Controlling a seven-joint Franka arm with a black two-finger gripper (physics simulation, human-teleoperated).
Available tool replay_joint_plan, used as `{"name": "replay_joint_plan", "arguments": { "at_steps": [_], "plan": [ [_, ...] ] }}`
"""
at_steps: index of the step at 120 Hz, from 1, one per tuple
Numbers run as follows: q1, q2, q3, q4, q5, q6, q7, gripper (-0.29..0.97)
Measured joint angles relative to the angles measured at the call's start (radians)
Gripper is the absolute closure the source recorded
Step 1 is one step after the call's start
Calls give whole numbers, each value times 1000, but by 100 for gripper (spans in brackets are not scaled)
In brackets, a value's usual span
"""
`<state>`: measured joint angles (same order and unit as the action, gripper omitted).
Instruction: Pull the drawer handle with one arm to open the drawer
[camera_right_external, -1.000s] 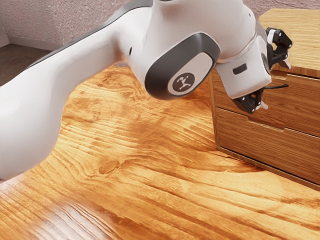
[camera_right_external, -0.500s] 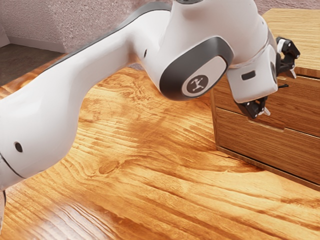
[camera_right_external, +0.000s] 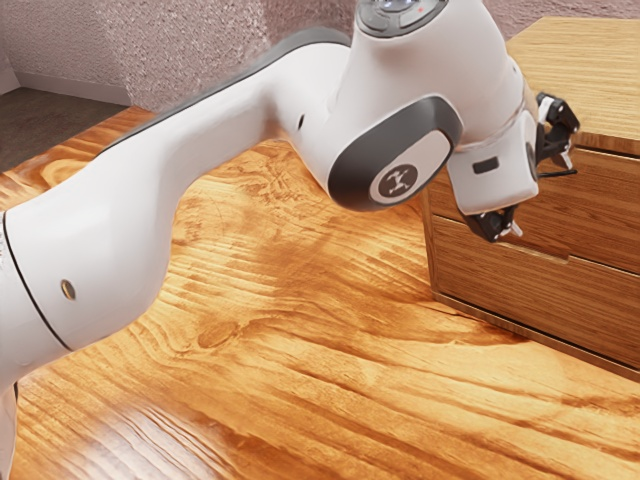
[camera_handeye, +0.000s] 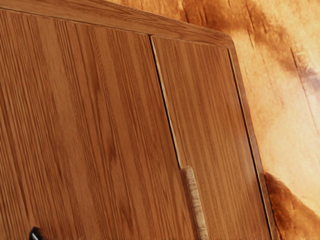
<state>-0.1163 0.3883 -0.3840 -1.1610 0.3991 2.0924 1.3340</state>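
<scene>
My gripper (camera_right_external: 538, 170), fingers apart either side of the upper drawer's handle (camera_right_external: 562, 172), has eased back toward the exterior view's left unclamped, and the upper drawer (camera_right_external: 600, 200) remains shut.

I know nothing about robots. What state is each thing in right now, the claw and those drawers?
Gripper: open, fingers spread wide at the upper drawer's front.
Upper drawer: shut, flush with the cabinet.
Dark handle: not gripped yet.
Lower drawer: shut.
</scene>
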Motion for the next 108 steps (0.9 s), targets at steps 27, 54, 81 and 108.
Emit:
{"name": "replay_joint_plan", "arguments": {
  "at_steps": [27, 54, 81, 108],
  "plan": [
    [2, -1, 19, -8, -2, 2, 7, 2],
    [6, -11, 56, -49, -8, 3, 11, -3],
    [-63, -272, 184, -345, -90, -54, 12, 15],
    [-7, -661, 213, -325, -267, -386, -167, 24]
  ]
}}
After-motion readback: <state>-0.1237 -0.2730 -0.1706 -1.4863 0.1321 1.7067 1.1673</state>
